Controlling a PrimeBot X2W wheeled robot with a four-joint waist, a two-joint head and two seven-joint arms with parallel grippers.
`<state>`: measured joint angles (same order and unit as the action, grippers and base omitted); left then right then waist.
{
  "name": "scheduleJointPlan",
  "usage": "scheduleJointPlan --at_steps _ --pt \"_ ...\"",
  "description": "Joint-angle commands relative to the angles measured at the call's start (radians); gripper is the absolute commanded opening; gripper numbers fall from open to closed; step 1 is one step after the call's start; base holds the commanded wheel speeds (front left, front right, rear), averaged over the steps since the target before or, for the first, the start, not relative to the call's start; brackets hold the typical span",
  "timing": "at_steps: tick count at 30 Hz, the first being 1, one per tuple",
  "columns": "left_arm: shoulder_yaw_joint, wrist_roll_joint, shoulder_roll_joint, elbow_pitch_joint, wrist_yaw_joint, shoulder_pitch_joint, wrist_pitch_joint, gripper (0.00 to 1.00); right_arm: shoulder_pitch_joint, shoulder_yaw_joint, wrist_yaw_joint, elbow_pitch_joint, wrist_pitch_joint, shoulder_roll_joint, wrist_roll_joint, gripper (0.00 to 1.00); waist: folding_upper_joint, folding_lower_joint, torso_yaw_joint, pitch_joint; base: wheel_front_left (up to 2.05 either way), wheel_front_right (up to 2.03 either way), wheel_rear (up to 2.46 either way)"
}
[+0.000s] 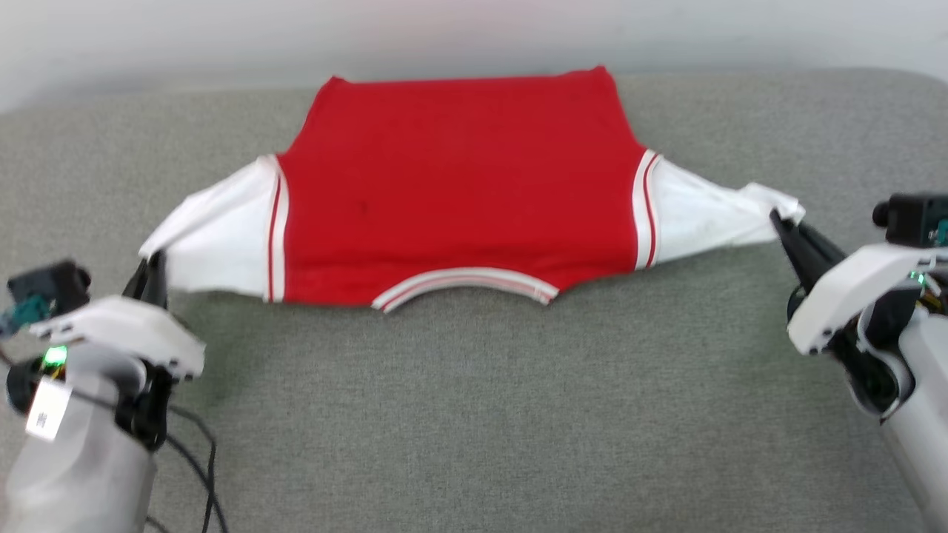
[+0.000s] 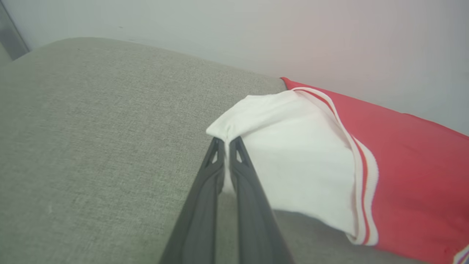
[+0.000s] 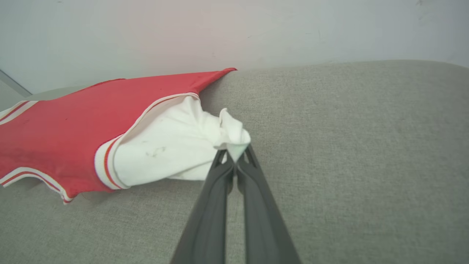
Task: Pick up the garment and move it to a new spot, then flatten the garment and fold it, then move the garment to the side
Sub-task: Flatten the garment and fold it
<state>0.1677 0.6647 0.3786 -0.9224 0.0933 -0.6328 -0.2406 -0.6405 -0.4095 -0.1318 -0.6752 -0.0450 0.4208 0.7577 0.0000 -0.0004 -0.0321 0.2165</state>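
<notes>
Note: you have the garment held spread over the grey cushion, collar toward the robot, hem at the wall. Its long axis runs sleeve to sleeve, left-right. The left gripper and right gripper are each clamped on a white sleeve tip. Underside hidden.

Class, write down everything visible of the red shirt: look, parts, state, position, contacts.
The shirt is red, soft-looking cloth, with white short sleeves and red-white striped trim at collar and shoulders. Its plain side faces up. It is held spread over the grey cushion, collar toward the robot, hem by the wall. The left gripper and right gripper are each shut on a sleeve tip, stretching the sleeves outward.
</notes>
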Motion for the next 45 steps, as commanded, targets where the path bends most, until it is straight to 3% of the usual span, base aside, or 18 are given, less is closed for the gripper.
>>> scheduleJointPlan --at_steps 1,5,11,19,25,30,31,32,33,39,45 --pt "-0.014 0.008 0.024 0.016 -0.016 0.041 -0.007 0.00 0.032 0.012 0.002 0.009 -0.001 0.014 0.000 0.00 0.0000 0.0004 -0.013 -0.040 0.00 0.00 0.00" --pt "-0.032 0.021 0.037 0.133 -0.060 0.183 0.005 0.00 0.148 0.052 0.002 0.063 0.010 0.014 -0.007 0.00 0.0000 0.0004 -0.014 -0.087 0.00 0.00 0.00" --pt "-0.029 0.026 0.042 0.378 -0.158 0.413 0.079 0.00 0.356 0.161 0.002 0.143 0.032 -0.010 -0.032 0.00 0.0000 0.0004 0.006 -0.139 0.00 0.00 0.00" --pt "-0.050 0.050 0.054 0.681 -0.281 0.710 0.176 0.00 0.633 0.378 0.002 0.309 0.107 -0.123 -0.144 0.00 0.0000 0.0004 0.022 -0.172 0.00 0.00 0.00" --pt "-0.060 0.069 0.056 0.789 -0.329 0.840 0.216 0.00 0.815 0.519 0.002 0.468 0.242 -0.239 -0.242 0.00 0.0000 0.0004 0.035 -0.182 0.00 0.00 0.00" --pt "-0.036 0.056 0.051 0.830 -0.333 0.871 0.223 0.00 0.877 0.568 0.002 0.568 0.355 -0.306 -0.301 0.00 0.0000 0.0004 0.042 -0.174 0.00 0.00 0.00" --pt "-0.031 0.053 0.048 0.836 -0.330 0.865 0.218 0.00 0.876 0.574 0.002 0.584 0.369 -0.311 -0.309 0.23 0.0000 0.0004 0.045 -0.172 0.00 0.00 0.00" --pt "-0.024 0.047 0.046 0.841 -0.326 0.855 0.217 0.00 0.874 0.572 0.002 0.597 0.386 -0.318 -0.312 0.77 0.0000 0.0004 0.048 -0.170 0.00 0.00 0.00" --pt "-0.019 0.044 0.044 0.847 -0.325 0.843 0.214 0.00 0.862 0.570 0.002 0.616 0.388 -0.320 -0.322 1.00 0.0000 0.0004 0.052 -0.167 0.00 0.00 0.00" --pt "0.028 0.010 0.038 0.873 -0.315 0.780 0.215 0.00 0.742 0.603 0.002 0.634 0.351 -0.310 -0.349 1.00 0.0000 0.0004 0.087 -0.143 0.00 0.00 0.00" --pt "0.061 -0.026 0.020 0.910 -0.313 0.709 0.192 0.00 0.503 0.619 0.002 0.498 0.314 -0.283 -0.363 1.00 0.0000 0.0004 0.135 -0.073 0.00 0.00 0.00"
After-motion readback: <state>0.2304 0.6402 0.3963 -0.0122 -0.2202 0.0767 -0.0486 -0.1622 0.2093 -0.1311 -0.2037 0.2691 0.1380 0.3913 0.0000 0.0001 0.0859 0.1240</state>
